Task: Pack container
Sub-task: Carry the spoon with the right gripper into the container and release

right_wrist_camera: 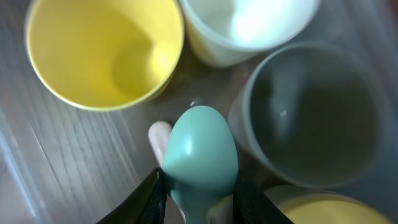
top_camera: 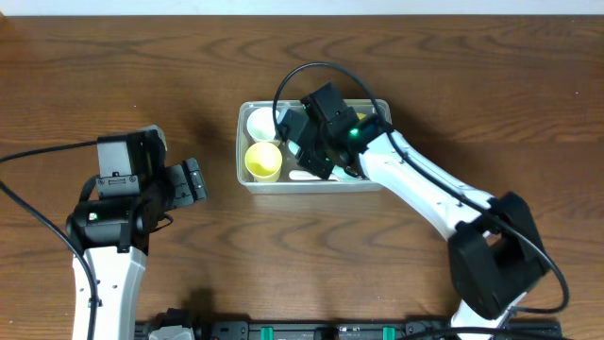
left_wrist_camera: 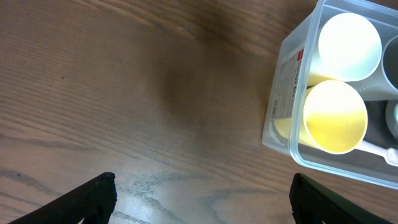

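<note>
Closest to your right wrist cam is the teal spoon [right_wrist_camera: 200, 149], pinched in the right gripper [right_wrist_camera: 200, 190] and hanging inside the clear container [top_camera: 240, 142], which sits mid-table. Looks to me like you're at the drop-it-in step. Just past the spoon there's a pale spoon tip [right_wrist_camera: 160, 134], then the yellow cup [right_wrist_camera: 102, 53], grey cup [right_wrist_camera: 311, 115] and white cup [right_wrist_camera: 249, 25] crowding around. There's free floor in that slot between yellow and grey and below the yellow cup, so I'd lower straight down and let go without swinging sideways. Your left gripper [left_wrist_camera: 202, 186] is spread wide, holding nothing, over bare table [top_camera: 113, 76] left of the tub, with plenty of room there.
</note>
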`<move>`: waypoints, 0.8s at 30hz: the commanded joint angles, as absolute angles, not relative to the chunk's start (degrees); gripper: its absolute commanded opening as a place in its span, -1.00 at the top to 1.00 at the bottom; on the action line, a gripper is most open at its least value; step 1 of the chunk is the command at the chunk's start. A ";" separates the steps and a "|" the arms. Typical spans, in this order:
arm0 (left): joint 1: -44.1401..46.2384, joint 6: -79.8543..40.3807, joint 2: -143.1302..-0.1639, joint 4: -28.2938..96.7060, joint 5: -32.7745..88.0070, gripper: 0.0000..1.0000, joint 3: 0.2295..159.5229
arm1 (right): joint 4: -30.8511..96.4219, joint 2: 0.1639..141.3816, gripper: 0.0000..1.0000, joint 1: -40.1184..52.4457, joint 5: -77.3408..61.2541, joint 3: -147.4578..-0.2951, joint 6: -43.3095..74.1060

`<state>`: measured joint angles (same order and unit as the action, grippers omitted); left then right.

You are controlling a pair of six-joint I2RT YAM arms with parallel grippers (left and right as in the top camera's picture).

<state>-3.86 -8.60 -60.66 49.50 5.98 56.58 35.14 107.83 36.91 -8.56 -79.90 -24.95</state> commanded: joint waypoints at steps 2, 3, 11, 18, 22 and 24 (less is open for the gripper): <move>-3.81 -8.49 -60.73 49.63 5.37 -0.78 55.70 | 36.88 109.10 0.98 37.47 -9.32 -80.86 -27.44; -3.84 -8.49 -60.73 49.63 5.37 -0.78 55.70 | 37.50 109.10 0.98 37.47 -9.32 -80.86 -27.88; -3.84 -8.49 -60.73 49.60 5.37 -0.78 55.70 | 40.32 109.10 0.12 37.45 -9.23 -80.86 -29.50; -3.81 -8.49 -60.73 49.63 5.37 -0.78 55.70 | 40.23 108.29 -0.24 37.45 -9.19 -81.06 -30.96; -3.81 -8.49 -60.73 49.60 5.37 -0.78 55.70 | 40.07 106.26 -0.34 36.56 -9.19 -81.80 -30.50; -3.84 -8.49 -60.73 49.60 5.37 -0.78 55.70 | 39.86 104.92 -0.41 35.29 -7.68 -82.54 -28.18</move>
